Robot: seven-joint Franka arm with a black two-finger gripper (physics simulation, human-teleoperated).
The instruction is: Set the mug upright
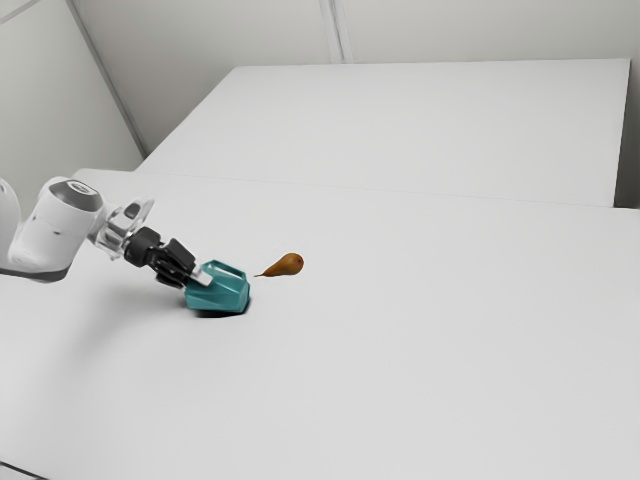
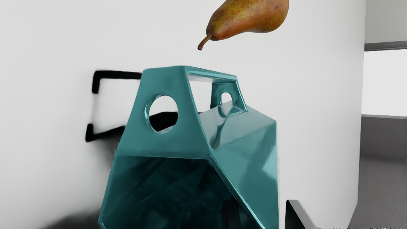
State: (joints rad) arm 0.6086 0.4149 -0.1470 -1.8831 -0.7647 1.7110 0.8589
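Though low, arm (image 1: 48,232) aslant (by mug (image 1: 220,292)).

A plain white room, more like a lab or test space than a home, though I cannot be sure. A jointed white robot arm (image 1: 55,235) reaches over a broad white tabletop (image 1: 400,380). Behind are a second flat white surface (image 1: 420,115) and pale walls (image 1: 190,45) with a grey vertical strip (image 1: 336,32).
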